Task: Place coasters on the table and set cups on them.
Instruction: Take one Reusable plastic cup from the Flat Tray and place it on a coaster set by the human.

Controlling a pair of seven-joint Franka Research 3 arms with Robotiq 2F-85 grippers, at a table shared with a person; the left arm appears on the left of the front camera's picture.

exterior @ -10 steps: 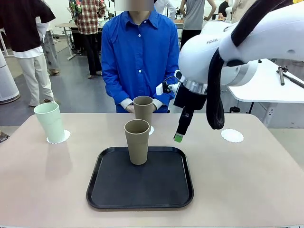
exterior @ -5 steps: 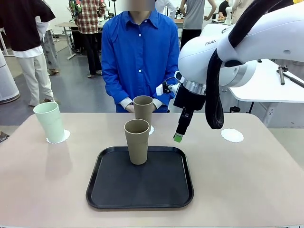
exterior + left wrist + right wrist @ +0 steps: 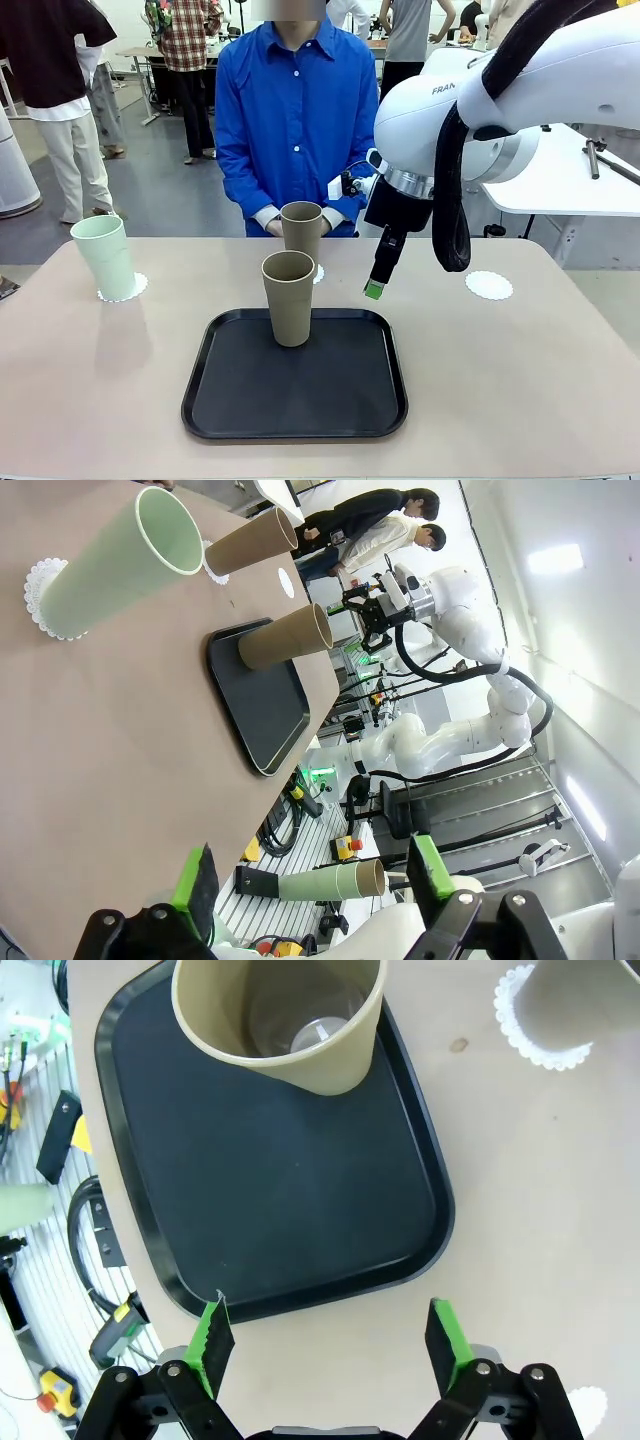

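A pale mint cup [image 3: 103, 257] stands on a coaster [image 3: 126, 290] at the table's [image 3: 520, 380] far left. One tan cup [image 3: 301, 232] stands on a second coaster [image 3: 318, 272] at the far middle, in front of the person. The other tan cup [image 3: 289, 298] stands upright on the black tray [image 3: 295, 390]. A third coaster [image 3: 489, 285] lies bare at the far right. My right gripper [image 3: 374, 290] hangs open above the tray's far right corner, right of the tray cup [image 3: 285, 1015], holding nothing. My left gripper [image 3: 312, 875] is open and empty, high at the table's left side, with the mint cup [image 3: 110, 570] ahead.
The person in a blue shirt [image 3: 295, 110] stands at the far edge with hands [image 3: 268, 224] just behind the middle cup. A white table [image 3: 560, 185] stands behind on the right. Bare tabletop lies left and right of the tray.
The right arm has barely moved; the cups, coasters and tray have stayed put.
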